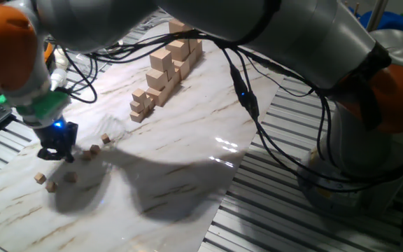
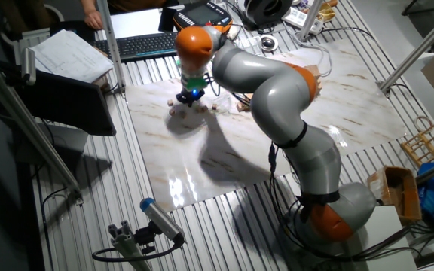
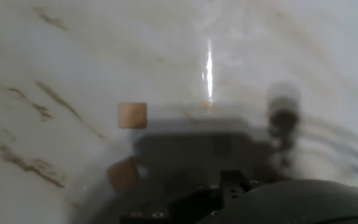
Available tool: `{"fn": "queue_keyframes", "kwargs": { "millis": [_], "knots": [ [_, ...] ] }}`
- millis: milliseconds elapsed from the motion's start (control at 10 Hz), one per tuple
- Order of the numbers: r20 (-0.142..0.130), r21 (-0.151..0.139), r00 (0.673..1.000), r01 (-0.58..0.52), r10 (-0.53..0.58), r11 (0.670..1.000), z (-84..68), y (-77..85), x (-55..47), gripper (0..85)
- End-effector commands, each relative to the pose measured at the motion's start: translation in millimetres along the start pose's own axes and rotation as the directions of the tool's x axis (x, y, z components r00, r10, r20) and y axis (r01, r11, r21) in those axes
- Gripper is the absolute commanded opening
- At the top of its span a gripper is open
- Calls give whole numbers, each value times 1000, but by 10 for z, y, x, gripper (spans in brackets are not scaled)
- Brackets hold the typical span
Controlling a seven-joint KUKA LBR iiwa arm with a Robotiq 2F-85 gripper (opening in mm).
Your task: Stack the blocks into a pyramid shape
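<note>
Several tiny tan blocks lie scattered on the marble board's near left corner: one (image 1: 94,149) and another (image 1: 106,139) to the right of my gripper (image 1: 57,157), and others (image 1: 71,178) (image 1: 52,185) (image 1: 40,178) in front of it. The gripper hangs low over the board, its black fingers close to the surface, with no block seen between them. The blurred hand view shows one block (image 3: 132,115) on the marble and a second (image 3: 123,175) in shadow by the hand's body. The other fixed view shows the gripper (image 2: 189,102) among the small blocks (image 2: 215,107). The jaws are shut.
Tall stepped stacks of bigger pale wooden cubes (image 1: 163,70) stand at the far side of the marble board (image 1: 187,154). Black cables (image 1: 247,98) hang from the arm above the board. A keyboard (image 2: 138,45) lies beyond the far edge, and slatted metal table surrounds the board.
</note>
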State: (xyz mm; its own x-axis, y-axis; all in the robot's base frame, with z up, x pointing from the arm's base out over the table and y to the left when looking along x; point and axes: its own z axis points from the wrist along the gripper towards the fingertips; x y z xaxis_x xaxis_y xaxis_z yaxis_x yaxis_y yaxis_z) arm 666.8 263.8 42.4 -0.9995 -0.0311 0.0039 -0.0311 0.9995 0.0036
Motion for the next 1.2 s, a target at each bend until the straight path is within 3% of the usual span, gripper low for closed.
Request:
{"fn": "queue_keyframes", "kwargs": {
  "millis": [0, 200, 400, 700, 900, 1000, 1100],
  "knots": [
    [11, -2, 1000, 8, -8, 1000, 52, -73, 2, 0],
    [18, -29, 1000, 20, -20, 999, 180, -189, 33, 0],
    [23, -1, 999, 32, -32, 999, 193, -227, 60, 0],
    [8, -24, 998, 62, -61, 998, 141, -390, 26, 0],
    [-2, -34, 999, 49, -50, 998, 143, -334, 53, 0],
    [-11, -52, 1000, 28, -29, 998, 149, -249, 72, 0],
    [-13, -49, 1000, 19, -20, 999, 163, -190, 91, 0]
  ]
}}
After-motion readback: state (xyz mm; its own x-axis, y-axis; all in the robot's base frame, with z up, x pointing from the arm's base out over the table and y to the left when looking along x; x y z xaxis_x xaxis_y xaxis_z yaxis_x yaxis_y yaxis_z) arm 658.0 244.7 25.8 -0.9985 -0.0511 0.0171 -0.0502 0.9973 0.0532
